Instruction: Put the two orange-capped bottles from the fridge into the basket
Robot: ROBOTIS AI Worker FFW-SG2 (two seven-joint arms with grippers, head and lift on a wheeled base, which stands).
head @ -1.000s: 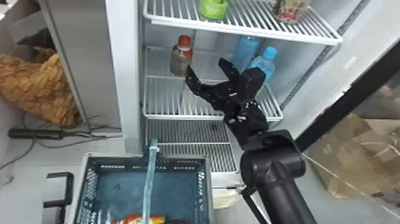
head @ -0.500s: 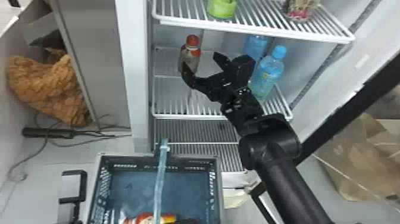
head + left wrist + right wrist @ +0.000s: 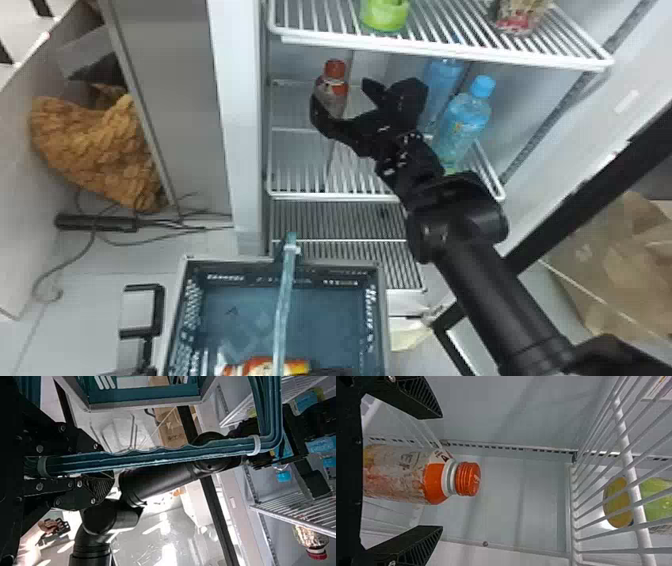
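1. Orange is seen on the ribbed cap of the bottle [image 3: 407, 475], which is stood upright on the middle fridge shelf [image 3: 335, 196] and is flanked by the parted fingers of the right gripper [image 3: 442, 471]. No grip is shown; whether the body is touched further down cannot be told.
2. The basket [image 3: 383, 315] is set low in front of the fridge, and its handle [image 3: 158, 457] is clenched in the left gripper [image 3: 109, 465].
3. An orange-and-yellow item [image 3: 270, 366] is laid inside the basket. It is judged to be the first of the two bottles, though its cap cannot be made out.
4. On that reading, about half of the task is done. The bottle on the shelf is left to be grasped, lifted out and lowered into the basket.
5. Below the cap, a white collar is seen, then an orange shoulder. The body is wrapped in pale, print-covered material marked with reddish orange. It is judged that a firm side grip can be taken, provided that the bottle is not tipped.
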